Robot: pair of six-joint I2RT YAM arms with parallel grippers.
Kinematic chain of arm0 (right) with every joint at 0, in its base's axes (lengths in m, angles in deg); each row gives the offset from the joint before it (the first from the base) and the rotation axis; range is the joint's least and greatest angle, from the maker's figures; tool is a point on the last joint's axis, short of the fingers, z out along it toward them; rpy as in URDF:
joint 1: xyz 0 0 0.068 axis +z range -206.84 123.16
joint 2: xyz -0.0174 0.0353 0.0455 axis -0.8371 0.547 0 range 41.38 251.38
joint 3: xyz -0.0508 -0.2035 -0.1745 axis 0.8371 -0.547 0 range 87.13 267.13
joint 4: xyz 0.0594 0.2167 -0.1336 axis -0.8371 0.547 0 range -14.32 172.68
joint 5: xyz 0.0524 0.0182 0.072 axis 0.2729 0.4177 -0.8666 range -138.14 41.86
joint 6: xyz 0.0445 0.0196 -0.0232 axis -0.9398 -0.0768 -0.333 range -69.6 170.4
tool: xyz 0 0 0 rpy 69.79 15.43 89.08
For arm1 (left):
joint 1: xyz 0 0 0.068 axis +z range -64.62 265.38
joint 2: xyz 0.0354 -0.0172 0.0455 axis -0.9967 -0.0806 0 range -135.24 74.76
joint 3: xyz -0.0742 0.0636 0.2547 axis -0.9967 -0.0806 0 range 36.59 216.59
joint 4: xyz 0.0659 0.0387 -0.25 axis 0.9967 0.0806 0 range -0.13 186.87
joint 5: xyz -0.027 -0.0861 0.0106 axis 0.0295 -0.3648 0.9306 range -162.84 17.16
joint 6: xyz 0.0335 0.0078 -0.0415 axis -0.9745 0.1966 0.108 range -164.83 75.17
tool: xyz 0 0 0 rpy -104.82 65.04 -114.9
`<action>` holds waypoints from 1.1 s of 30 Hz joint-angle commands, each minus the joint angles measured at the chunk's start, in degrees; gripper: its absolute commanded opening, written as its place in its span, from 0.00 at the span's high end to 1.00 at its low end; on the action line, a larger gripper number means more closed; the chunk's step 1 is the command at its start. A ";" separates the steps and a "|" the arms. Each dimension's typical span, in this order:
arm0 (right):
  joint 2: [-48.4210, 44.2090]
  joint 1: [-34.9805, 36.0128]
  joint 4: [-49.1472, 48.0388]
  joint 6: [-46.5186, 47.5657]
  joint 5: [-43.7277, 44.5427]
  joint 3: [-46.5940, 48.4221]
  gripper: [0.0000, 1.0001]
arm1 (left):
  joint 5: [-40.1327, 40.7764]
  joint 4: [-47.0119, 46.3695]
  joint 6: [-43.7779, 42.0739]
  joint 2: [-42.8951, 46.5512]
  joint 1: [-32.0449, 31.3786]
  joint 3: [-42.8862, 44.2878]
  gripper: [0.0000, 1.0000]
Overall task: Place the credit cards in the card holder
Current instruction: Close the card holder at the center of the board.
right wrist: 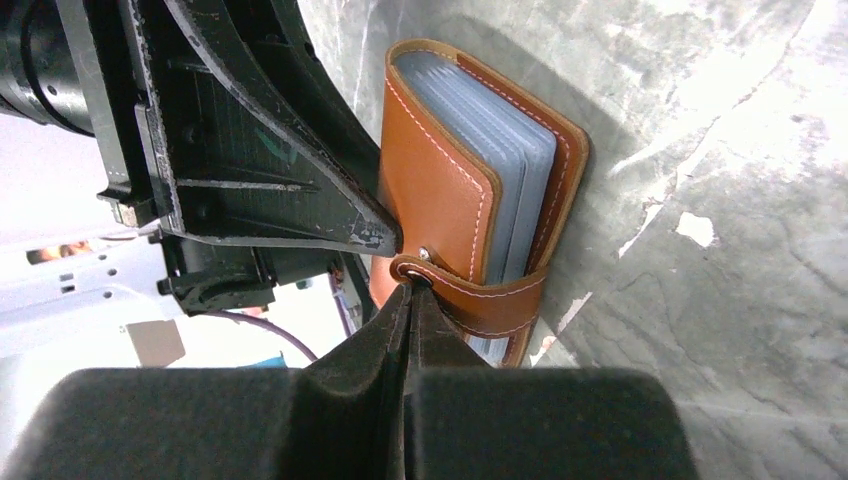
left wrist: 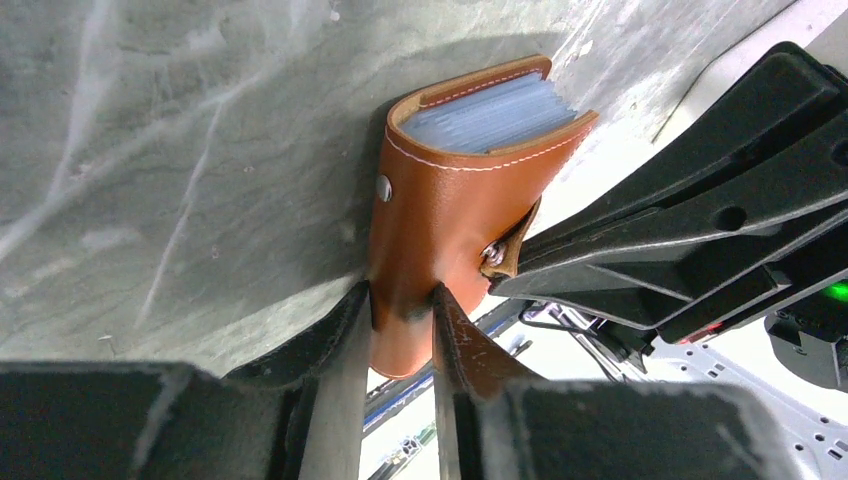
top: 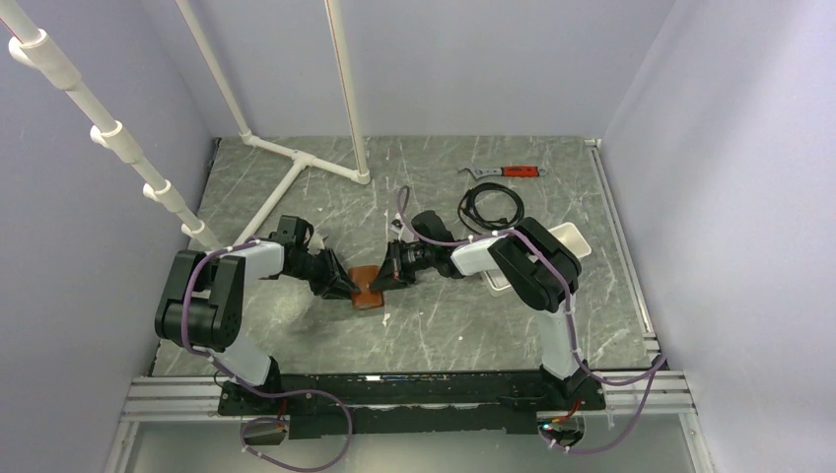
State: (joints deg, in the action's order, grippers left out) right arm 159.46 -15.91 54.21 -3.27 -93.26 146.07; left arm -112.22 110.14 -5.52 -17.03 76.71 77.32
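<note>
Left tool [left wrist: 400, 293]: narrowed onto the card holder [top: 367, 288], with one finger on each face of its lower end. It reached in from 9 o'clock.
Right tool [right wrist: 410, 290]: fully closed, reaching in from 3 o'clock. Its tips touched the snap end of the tab [right wrist: 490, 300]. Whether any leather sat between the tips could not be told.
Card holder: on the table [top: 444, 325], just toward 8 o'clock of its middle, between the two tools. It was folded closed, with clear sleeves [right wrist: 510, 170] showing at the open edge. The tab wrapped across that edge. Whether its snap was fastened or just lifted was unclear.
Credit cards: no loose card could be made out in any view.
White tray [top: 577, 236]: well apart at 3 o'clock of the card holder and mostly hidden behind the right arm, so its contents could not be seen.
Step in hand: judged to be opening the card holder, one tool bracing it while the other worked the tab. No card had been inserted yet.
Next move: probably calls for the left tool to open and let go first, with the right tool opening soon after. The cover could then fold back to expose a sleeve.
Risk: the closed tips could slide off the thin tab, or the card holder could twist in the grip.
</note>
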 commanded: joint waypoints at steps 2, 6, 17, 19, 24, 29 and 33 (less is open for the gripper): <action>3.05 -1.06 5.00 -3.55 6.94 -1.67 1.00 | -2.80 -3.47 1.16 -1.01 -0.60 0.06 0.71; 3.98 -1.02 -1.07 -9.88 6.78 -3.52 1.00 | -3.31 -4.28 1.45 -1.35 -0.90 -0.29 0.71; 4.11 -0.39 15.59 -5.49 14.89 2.87 1.00 | -4.17 -5.24 1.56 -1.80 -1.35 -0.48 0.72; 4.88 -0.24 19.28 -4.17 15.99 4.43 1.00 | -4.29 -5.13 1.41 -1.82 -1.44 -0.35 0.72; 6.78 0.22 30.80 0.04 19.22 9.80 1.00 | -4.24 -4.89 1.04 -1.58 -1.53 -0.13 0.72; 10.47 0.47 42.11 3.37 21.60 15.61 1.00 | -3.98 -4.88 0.83 -1.08 -1.70 -0.39 0.72; 14.63 0.30 52.15 7.90 22.84 23.42 1.00 | -3.36 -4.35 0.19 -0.56 -1.94 -0.41 0.71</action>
State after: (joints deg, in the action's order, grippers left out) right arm 164.51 -15.60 89.49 -4.01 -90.59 165.32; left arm -113.51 107.83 -4.78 -18.13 76.60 77.08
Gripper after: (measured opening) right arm 0.005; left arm 0.289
